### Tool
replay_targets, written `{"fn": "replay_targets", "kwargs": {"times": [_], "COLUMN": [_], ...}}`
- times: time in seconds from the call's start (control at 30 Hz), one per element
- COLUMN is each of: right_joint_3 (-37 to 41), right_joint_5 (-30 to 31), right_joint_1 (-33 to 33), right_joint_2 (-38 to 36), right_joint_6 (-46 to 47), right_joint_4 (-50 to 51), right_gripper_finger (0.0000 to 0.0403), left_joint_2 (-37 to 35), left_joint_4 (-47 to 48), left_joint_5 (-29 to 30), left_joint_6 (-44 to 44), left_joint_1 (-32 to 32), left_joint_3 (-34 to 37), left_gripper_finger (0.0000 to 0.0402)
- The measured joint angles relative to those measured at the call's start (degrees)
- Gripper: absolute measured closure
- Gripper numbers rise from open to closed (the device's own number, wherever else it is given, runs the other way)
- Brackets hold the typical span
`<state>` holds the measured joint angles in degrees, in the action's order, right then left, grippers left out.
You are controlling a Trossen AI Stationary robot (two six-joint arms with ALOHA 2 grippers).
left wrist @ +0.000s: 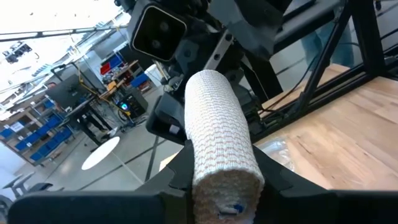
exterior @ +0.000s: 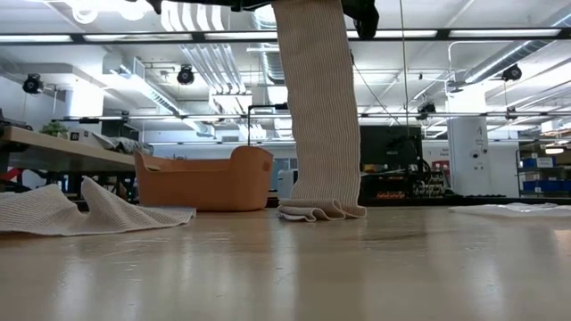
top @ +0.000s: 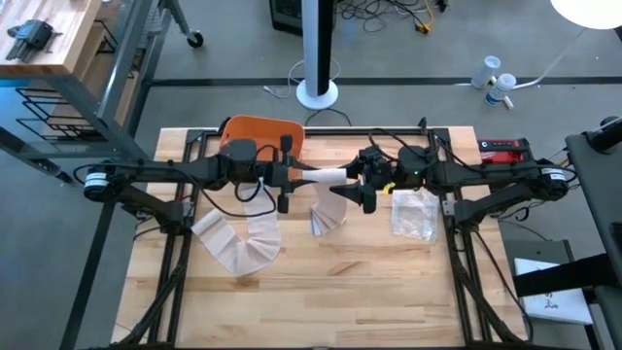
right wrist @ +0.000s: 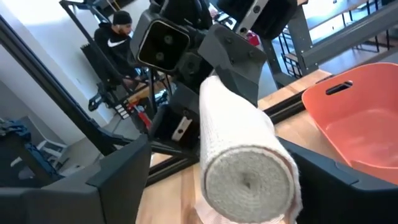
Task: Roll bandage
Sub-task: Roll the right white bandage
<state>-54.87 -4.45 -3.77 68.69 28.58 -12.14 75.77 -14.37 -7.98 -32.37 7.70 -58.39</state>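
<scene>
Table: a light wooden table top (top: 321,282) with a black metal frame is sitting on a grey floor.
Room: a big workshop with white pipes on the ceiling and blue bins on shelves is showing behind the table. A person in dark clothes (right wrist: 118,46) is sitting at a bench far off.
Loose bandage on the left: one flat cream strip of bandage (top: 238,245) is lying in a bent shape on the wood, near the left arm.
Left gripper: the left gripper (top: 292,175) is hanging above the table and is squeezing one end of the roll between its two dark fingers (left wrist: 277,177).
Basket: one orange plastic basket (top: 264,134) is sitting at the far edge of the table, behind the left arm.
Rolled bandage: one white and cream rolled bandage (top: 326,176) is lying level in the air between the two grippers, well above the wood. A long ribbed tail (exterior: 317,116) is hanging straight down from it, and its end is folding on the table.
Right gripper: the right gripper (top: 358,181) is facing the left one and is open around the other end of the roll.
Clear bag: one clear plastic bag (top: 414,214) is lying on the wood under the right arm.
Count: two arms, two bandages, one basket, one bag.
</scene>
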Motion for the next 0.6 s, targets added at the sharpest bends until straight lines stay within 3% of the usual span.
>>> {"fn": "replay_targets", "kwargs": {"times": [0.13, 0.6], "right_joint_3": [0.0, 0.0], "right_joint_5": [0.02, 0.12], "right_joint_1": [0.0, 0.0], "right_joint_2": [0.01, 0.02], "right_joint_6": [-1.04, 8.88], "right_joint_4": [0.11, 0.73], "right_gripper_finger": [0.0107, 0.0134], "left_joint_2": [-0.02, -0.04], "left_joint_4": [0.0, 0.27], "left_joint_5": [-0.03, -0.03], "left_joint_6": [0.28, -7.51], "left_joint_1": [0.0, 0.11], "left_joint_3": [-0.01, 0.0], "left_gripper_finger": [0.0323, 0.0323]}}
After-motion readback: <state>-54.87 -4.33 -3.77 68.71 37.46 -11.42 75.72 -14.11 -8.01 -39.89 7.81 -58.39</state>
